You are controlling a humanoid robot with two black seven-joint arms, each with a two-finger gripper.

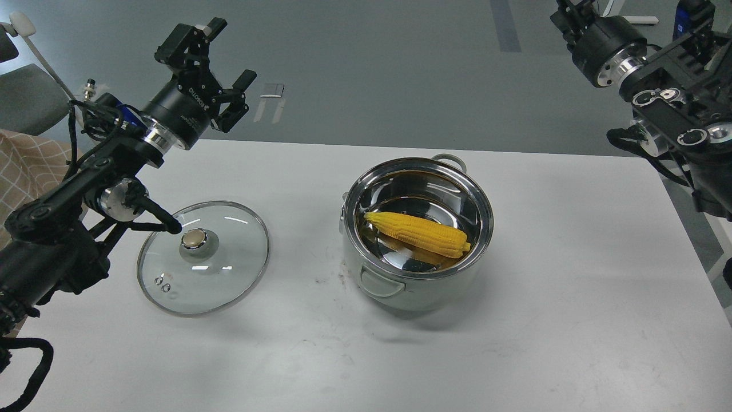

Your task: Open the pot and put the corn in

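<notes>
The pale grey-green pot (426,293) stands uncovered at the middle of the white table. The yellow corn (420,233) lies flat inside it on the shiny steel bottom. My left gripper (224,56) is open and empty, raised above the table's far left edge, well left of the pot. My right gripper (566,16) is high at the top right, far from the pot. Its fingers run out of the top edge, so its state does not show.
The round glass lid (229,269) with a gold-coloured knob (194,239) lies flat on the table (543,320) left of the pot, under my left arm's elbow. A chair (28,103) stands beyond the table's left edge.
</notes>
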